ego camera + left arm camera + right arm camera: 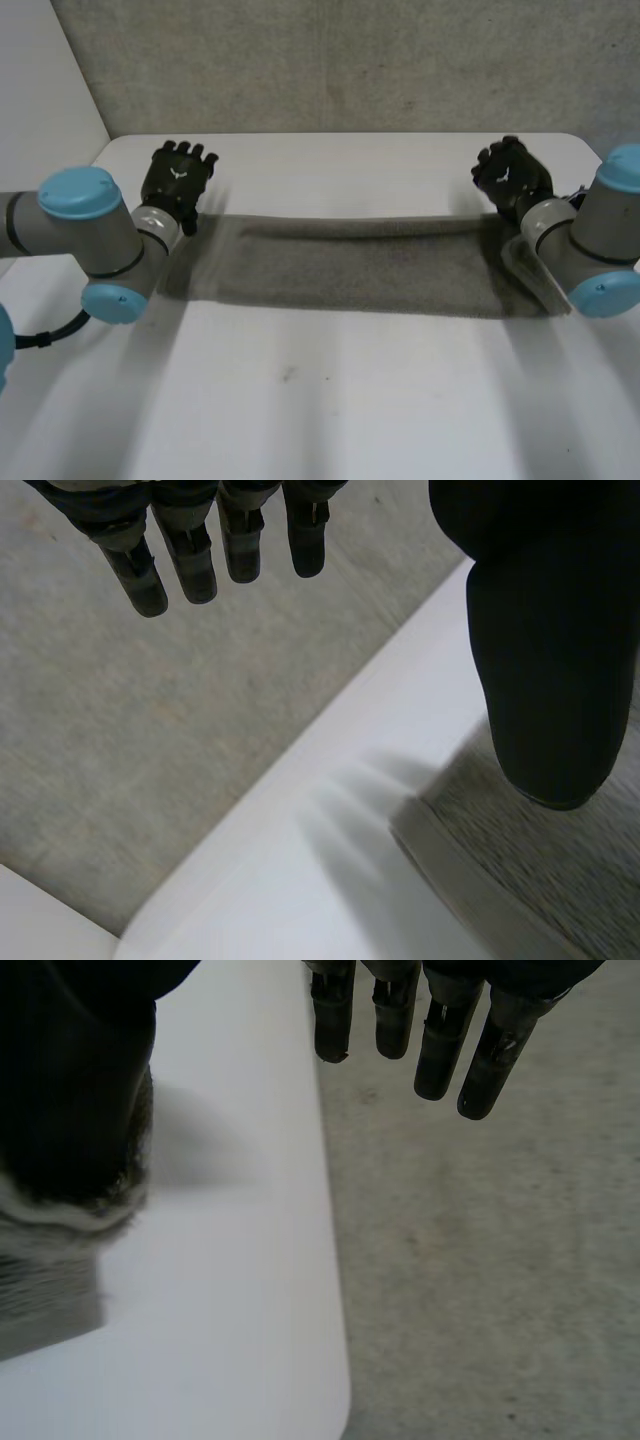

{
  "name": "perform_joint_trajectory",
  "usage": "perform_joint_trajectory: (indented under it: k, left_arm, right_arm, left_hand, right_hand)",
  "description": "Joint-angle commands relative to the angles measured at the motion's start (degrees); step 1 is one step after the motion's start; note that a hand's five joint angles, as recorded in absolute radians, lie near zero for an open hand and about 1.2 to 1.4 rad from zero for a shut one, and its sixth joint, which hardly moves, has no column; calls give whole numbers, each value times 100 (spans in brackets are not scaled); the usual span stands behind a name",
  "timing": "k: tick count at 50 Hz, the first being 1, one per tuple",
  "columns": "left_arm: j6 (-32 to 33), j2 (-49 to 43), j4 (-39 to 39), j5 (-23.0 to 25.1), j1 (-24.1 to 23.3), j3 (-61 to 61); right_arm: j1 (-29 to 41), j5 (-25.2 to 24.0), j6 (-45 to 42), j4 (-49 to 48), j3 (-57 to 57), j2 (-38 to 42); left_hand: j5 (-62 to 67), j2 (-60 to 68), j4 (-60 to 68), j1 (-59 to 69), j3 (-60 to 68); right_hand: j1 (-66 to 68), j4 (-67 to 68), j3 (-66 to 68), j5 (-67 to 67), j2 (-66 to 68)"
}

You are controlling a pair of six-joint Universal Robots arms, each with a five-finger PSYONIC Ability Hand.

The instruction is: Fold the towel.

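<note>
Towel [350, 265] was spread on the worktop [320, 400]; left hand [178, 178] and right hand [512, 176] were held released at its far corners.

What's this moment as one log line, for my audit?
towel: flat strip on table | left hand: open, left end | right hand: open, right end

No legible txt, labels, brands or nos. anywhere
</note>
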Motion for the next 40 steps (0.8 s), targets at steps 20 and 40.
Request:
perform_joint_trajectory:
  k: [20, 40]
  left_arm:
    - [-5, 1385, 368, 42, 7, -1597]
    - [-84, 1763, 376, 42, -2, -1975]
  right_arm:
    - [-953, -1708, 2251, 1544, -1274, 249]
    - [-953, -793, 4686, 2529, -1301, -524]
  left_hand:
    - [-174, 16, 16, -63, 19]
    - [-174, 16, 16, -63, 19]
  right_hand:
    - [-351, -481, -393, -366, -370]
    - [-351, -481, -393, -366, -370]
